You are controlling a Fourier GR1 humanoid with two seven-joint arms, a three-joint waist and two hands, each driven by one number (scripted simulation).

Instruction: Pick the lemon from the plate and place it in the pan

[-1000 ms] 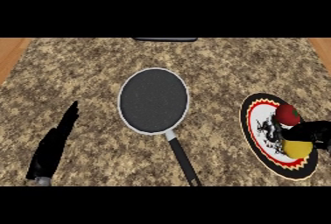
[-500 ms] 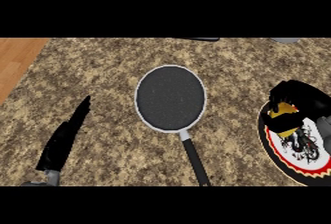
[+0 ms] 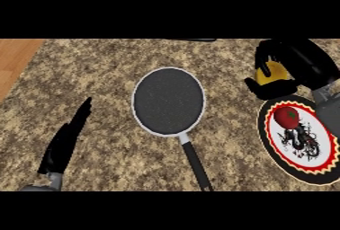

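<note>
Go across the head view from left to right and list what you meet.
Left hand → pan → lemon held in the right hand. The plate with its tomato overlaps the hand's span, so no fixed order.

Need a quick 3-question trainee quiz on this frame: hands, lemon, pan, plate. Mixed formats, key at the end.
1. True or false: the lemon already lies in the pan.
2. Multiple choice. What remains on the plate? A) a red tomato B) a green apple C) nothing
3. Fill in: the left hand rests open on the ____, at the view's left.

Key:
1. False. The right hand is curled round the lemon, above the plate's far edge; the pan holds nothing.
2. A. The red tomato sits on the plate.
3. Counter.
</note>
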